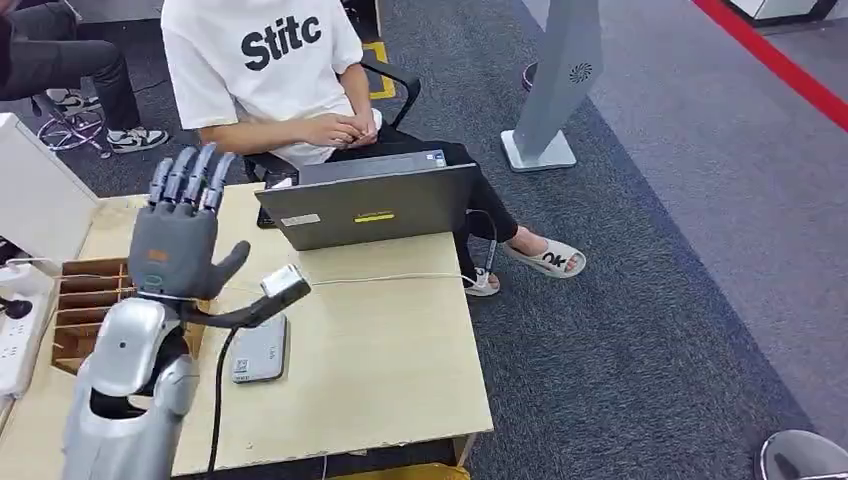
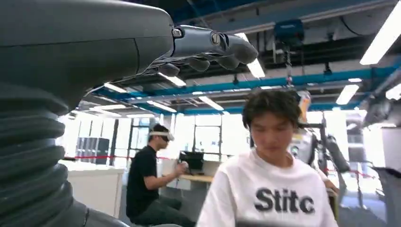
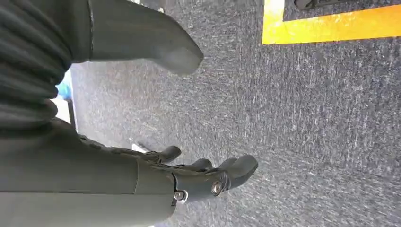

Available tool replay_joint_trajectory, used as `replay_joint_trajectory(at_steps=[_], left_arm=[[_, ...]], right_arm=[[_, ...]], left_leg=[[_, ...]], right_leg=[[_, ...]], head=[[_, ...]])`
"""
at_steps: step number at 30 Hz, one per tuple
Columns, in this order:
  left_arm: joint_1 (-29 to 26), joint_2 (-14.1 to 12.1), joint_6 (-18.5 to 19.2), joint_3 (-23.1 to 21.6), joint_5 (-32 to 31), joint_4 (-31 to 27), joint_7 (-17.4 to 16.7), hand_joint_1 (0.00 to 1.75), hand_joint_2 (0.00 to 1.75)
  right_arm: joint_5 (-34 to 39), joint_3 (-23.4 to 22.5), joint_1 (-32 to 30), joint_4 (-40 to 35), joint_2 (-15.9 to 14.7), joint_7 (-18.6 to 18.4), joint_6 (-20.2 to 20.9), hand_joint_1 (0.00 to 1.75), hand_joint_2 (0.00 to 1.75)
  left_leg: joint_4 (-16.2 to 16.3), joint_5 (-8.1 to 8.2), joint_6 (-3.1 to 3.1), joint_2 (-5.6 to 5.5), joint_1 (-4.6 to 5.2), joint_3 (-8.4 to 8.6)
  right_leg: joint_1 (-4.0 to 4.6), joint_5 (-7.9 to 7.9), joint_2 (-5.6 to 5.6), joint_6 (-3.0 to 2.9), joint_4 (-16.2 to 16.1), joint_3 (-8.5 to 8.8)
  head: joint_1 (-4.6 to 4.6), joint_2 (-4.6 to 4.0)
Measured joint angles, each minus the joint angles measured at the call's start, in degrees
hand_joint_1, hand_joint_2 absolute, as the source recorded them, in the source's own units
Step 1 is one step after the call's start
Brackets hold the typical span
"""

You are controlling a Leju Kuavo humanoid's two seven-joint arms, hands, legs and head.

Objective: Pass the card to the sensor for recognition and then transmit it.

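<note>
You get even, bright indoor light on the counter (image 1: 380, 340), with soft shadows and no glare. In the left wrist view, ceiling strip lights (image 2: 383, 33) and windows (image 2: 203, 132) blow out, and the person's face is motion-blurred. The carpet (image 3: 307, 118) looks soft.

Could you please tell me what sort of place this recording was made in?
Probably an indoor robot test hall or lab: a pale wooden table with a grey laptop, grey carpet with yellow floor tape, and an exposed blue-beamed ceiling.
</note>
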State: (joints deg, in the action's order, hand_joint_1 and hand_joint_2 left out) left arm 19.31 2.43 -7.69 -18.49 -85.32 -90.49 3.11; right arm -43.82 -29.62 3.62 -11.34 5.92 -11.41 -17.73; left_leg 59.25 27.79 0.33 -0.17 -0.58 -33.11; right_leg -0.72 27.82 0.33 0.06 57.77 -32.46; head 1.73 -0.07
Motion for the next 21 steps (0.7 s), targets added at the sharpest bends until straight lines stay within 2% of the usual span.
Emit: replay_joint_trajectory(at_steps=[4, 12, 15, 18, 21], left_arm=[[-5.61, -1.51, -0.68, -2.34, 3.60, -1.18, 1.05, 0.00, 1.75], [-7.67, -2.93, -0.52, -3.36, 4.70, -2.34, 1.03, 0.00, 1.75], [-8.75, -3.43, 0.81, -3.41, 7.39, -2.95, 1.29, 0.00, 1.75], [-13.02, -5.72, 2.53, -3.41, 11.75, -4.96, 1.18, 0.00, 1.75], [-18.10, -9.89, 4.04, -3.14, 13.37, -6.45, -0.29, 0.00, 1.75]], right_arm=[[0.05, -1.40, -0.08, 0.00, 0.17, -0.40, -0.02, 0.00, 1.75], [-0.15, -2.58, -0.05, 0.00, 0.26, -0.40, -0.02, 0.00, 1.75], [-0.13, -2.91, -0.04, -0.02, 0.33, -0.40, -0.02, 0.00, 1.75], [0.07, -3.95, -0.08, -0.02, 0.48, -0.22, -0.13, 0.00, 1.75], [0.13, -4.98, -0.12, -0.02, 0.57, -0.24, -0.59, 0.00, 1.75]], left_leg=[[0.00, 0.00, 0.00, 0.06, -0.01, -0.05], [0.00, -0.02, 0.00, 0.04, 0.00, -0.06], [0.00, -0.01, 0.00, 0.04, 0.01, -0.07], [-0.01, 0.03, 0.00, 0.16, 0.00, -0.04], [-0.03, 0.04, 0.00, 0.18, -0.02, -0.05]], right_leg=[[0.01, 0.00, 0.03, 0.00, 0.00, -0.08], [0.01, -0.02, 0.01, 0.01, 0.00, -0.05], [0.00, -0.02, 0.01, 0.01, 0.01, -0.01], [0.00, 0.00, 0.15, 0.01, 0.01, -0.04], [0.02, 0.03, 0.15, 0.00, 0.01, -0.11]], head=[[0.00, 0.00], [0.02, 0.00], [0.02, 0.00], [0.00, 0.00], [0.00, 0.00]])
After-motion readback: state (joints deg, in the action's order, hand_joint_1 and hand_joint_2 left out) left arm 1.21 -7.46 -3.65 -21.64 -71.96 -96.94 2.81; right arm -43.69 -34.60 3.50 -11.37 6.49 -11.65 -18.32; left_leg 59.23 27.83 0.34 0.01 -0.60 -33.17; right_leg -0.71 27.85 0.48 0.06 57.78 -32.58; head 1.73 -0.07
